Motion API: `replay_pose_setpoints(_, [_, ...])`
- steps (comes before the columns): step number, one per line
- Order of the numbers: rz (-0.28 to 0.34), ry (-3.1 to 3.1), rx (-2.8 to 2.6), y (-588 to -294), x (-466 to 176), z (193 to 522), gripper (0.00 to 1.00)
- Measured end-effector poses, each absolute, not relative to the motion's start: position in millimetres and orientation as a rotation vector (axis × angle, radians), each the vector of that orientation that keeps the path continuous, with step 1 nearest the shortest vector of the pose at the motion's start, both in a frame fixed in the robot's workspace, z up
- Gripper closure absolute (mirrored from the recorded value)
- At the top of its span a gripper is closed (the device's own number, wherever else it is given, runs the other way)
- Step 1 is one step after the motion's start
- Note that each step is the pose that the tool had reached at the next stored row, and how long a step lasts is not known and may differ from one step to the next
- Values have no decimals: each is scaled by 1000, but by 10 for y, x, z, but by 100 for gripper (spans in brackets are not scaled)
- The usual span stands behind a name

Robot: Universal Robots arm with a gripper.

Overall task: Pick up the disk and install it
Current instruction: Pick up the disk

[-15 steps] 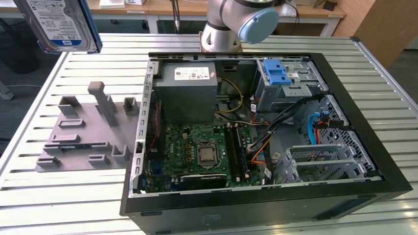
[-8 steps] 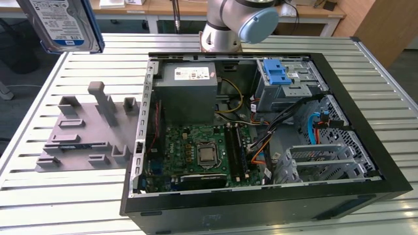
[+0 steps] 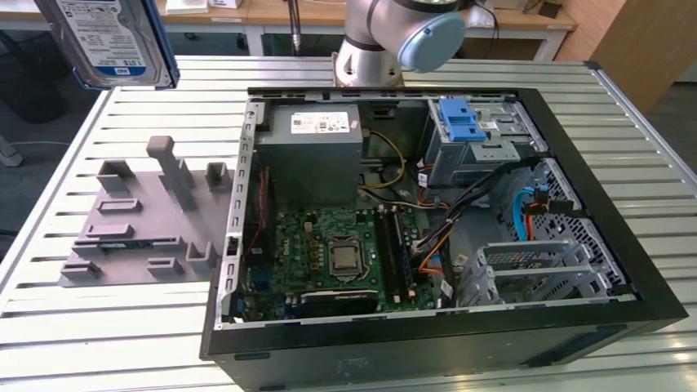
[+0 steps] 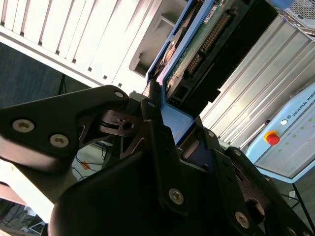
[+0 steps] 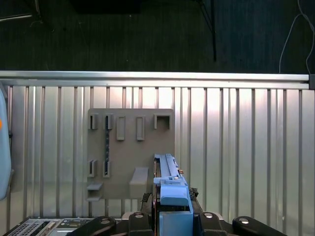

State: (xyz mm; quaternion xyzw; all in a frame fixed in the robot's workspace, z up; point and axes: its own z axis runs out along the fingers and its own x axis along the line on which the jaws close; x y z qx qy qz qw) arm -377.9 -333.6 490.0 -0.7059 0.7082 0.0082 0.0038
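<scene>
While the pincer (image 4: 172, 118) clenched the disk (image 3: 114, 41), its long axis ran straight down. Seen from the exterior view, the computer case (image 3: 436, 335) lay at four o'clock.

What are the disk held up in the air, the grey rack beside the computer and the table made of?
The disk looks like a silvery metal body with a paper-like label and glossy blue edge rails, probably plastic. The grey rack is matt and evenly grey, so it is likely plastic, perhaps printed. The table is made of pale slats with a soft sheen, probably aluminium.
</scene>
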Motion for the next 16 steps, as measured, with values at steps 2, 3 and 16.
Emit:
replay_pose_setpoints(2, [26, 2220, -2213, -3336, -3758, 4900, 64])
replay_pose_setpoints(3, [26, 2220, -2213, -3336, -3748, 4900, 64])
replay_pose_setpoints(16, [26, 2220, -2213, -3337, -3588, 4900, 64])
